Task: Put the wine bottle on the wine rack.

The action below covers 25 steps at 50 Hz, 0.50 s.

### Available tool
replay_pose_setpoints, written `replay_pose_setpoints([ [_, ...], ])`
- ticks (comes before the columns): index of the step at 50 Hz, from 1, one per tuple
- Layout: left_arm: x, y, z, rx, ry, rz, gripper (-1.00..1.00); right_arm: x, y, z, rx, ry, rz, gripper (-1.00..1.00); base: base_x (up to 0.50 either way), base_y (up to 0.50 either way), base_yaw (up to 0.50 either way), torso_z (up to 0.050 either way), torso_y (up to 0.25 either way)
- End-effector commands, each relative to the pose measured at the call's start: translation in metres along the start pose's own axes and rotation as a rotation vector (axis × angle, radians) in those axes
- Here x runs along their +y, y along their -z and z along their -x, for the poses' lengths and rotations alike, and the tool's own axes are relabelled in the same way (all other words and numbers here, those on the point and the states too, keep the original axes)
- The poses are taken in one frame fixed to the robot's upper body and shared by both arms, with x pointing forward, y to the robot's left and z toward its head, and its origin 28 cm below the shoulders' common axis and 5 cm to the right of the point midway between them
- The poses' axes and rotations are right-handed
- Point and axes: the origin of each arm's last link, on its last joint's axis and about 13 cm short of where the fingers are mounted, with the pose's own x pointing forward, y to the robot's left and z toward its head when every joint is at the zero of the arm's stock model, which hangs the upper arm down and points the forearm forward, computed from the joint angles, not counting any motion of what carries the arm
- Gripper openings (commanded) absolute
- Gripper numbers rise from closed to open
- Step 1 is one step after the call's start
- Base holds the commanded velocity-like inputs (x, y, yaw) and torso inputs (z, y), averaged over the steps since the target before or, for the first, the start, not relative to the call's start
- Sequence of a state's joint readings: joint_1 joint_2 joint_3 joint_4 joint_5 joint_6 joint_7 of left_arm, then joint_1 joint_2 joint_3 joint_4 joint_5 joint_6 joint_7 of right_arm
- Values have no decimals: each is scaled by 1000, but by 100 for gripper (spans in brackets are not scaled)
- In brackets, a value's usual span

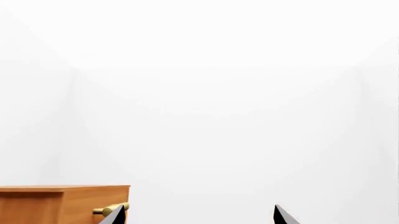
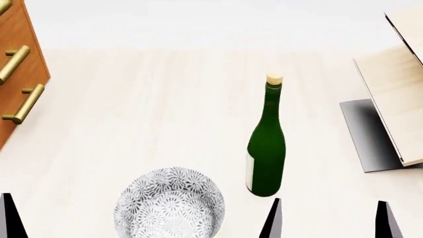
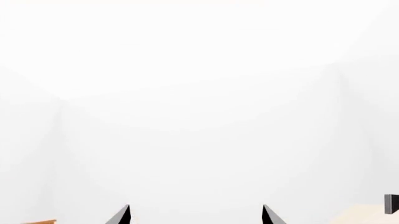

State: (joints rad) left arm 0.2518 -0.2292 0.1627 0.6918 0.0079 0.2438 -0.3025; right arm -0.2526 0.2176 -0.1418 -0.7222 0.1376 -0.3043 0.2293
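The wine bottle (image 2: 266,148), dark green with a tan cork and a pale label, stands upright on the pale wood table in the head view. The wine rack (image 2: 395,94), slanted light-wood boards on a grey base, sits at the right edge, well apart from the bottle. My right gripper (image 2: 330,220) is open at the near edge, just in front and to the right of the bottle, with nothing between its fingers. In its wrist view the right gripper (image 3: 196,215) faces white wall. My left gripper (image 1: 198,215) is open and empty; only one fingertip (image 2: 10,215) shows in the head view.
A patterned grey-and-white bowl (image 2: 170,203) sits near the front edge, left of the bottle. An orange-brown drawer cabinet (image 2: 20,74) with brass handles stands at the far left, and the cabinet (image 1: 62,203) also appears in the left wrist view. Table (image 2: 165,114).
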Motion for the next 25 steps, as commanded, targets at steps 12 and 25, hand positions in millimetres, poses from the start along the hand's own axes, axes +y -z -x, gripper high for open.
replay_pose_setpoints([
  [12, -1, 1, 0, 1, 3, 2, 100, 0, 2, 0, 8, -2, 1, 100, 114, 0, 0, 0, 0],
  [25, -1, 1, 0, 2, 5, 3, 100, 0, 2, 0, 8, -1, 2, 100, 113, 0, 0, 0, 0],
])
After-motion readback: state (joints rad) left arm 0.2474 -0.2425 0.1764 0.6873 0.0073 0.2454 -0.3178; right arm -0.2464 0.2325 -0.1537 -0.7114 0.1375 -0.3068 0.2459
